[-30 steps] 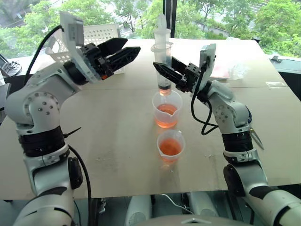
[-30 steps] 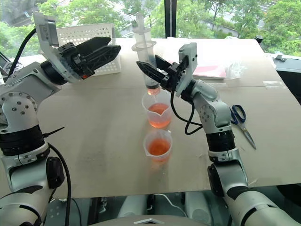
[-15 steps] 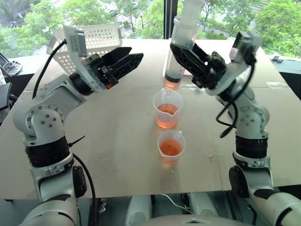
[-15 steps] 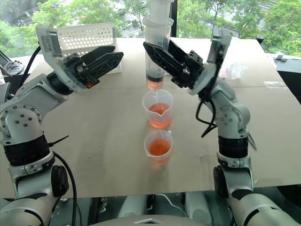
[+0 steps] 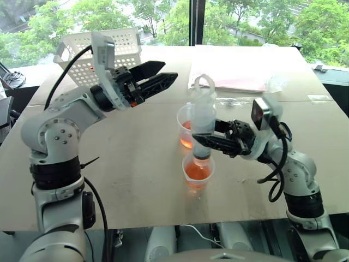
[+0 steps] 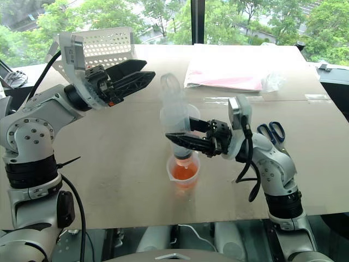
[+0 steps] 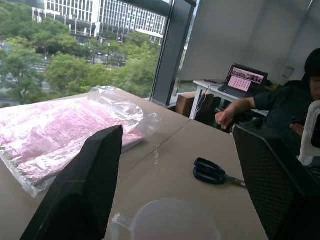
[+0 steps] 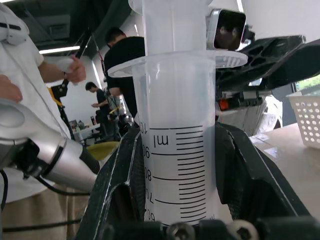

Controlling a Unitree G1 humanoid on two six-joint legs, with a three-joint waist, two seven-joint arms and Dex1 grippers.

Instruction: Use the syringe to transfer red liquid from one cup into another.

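Note:
My right gripper (image 5: 204,140) is shut on the barrel of the syringe (image 5: 202,117), holding it upright with its tip just above the shorter cup (image 5: 198,170), which holds red liquid (image 5: 197,172). Close behind stands the taller spouted cup (image 5: 184,126), also with red liquid and partly hidden by the syringe. In the right wrist view the scale-marked syringe barrel (image 8: 177,160) sits between the black fingers (image 8: 125,185). My left gripper (image 5: 169,71) hangs open in the air, up and to the left of the syringe, with nothing in it. In the left wrist view its fingers (image 7: 85,190) stand wide apart.
A white perforated basket (image 5: 117,46) stands at the table's back left. A clear bag with pink contents (image 6: 223,73) lies at the back right, and blue-handled scissors (image 6: 271,131) lie on the right. A seated person (image 7: 287,100) and a laptop (image 7: 245,80) are beyond the table.
My right gripper carried the syringe back toward me and down, from above the taller cup to just over the shorter cup. The left gripper drifted slightly right and stays open.

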